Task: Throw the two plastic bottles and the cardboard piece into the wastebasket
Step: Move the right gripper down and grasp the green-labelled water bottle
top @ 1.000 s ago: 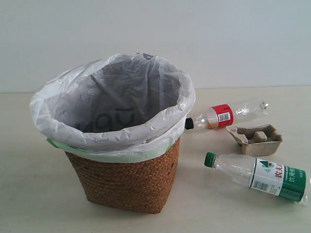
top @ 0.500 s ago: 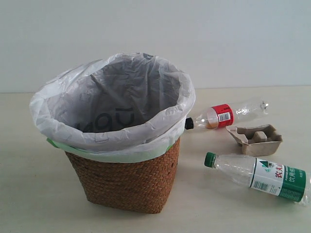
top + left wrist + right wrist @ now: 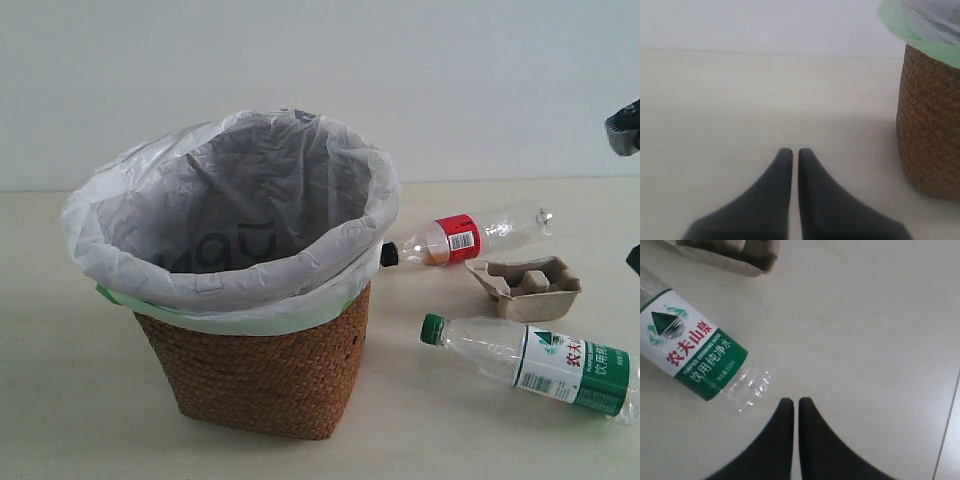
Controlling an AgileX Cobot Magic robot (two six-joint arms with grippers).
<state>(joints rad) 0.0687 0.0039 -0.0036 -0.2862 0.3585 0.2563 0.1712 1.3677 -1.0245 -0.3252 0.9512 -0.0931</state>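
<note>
Judging by what lies about, nothing is done yet: the brown woven wicker wastebasket (image 3: 260,370) shows only its white liner inside, as far as I can see in. All three pieces lie on the pale table (image 3: 60,400) beside it. The slim clear bottle with black cap and red label (image 3: 465,238) is nearest the table's far edge, the grey-beige moulded cardboard tray (image 3: 525,285) is just in front of it, and then comes the clear bottle with green cap and green-white label (image 3: 530,362). The right gripper (image 3: 791,401) hovers by that bottle's base, clenched on nothing. The left gripper (image 3: 791,152) — likewise clenched and empty — sits low near the basket. Three throws remain.
</note>
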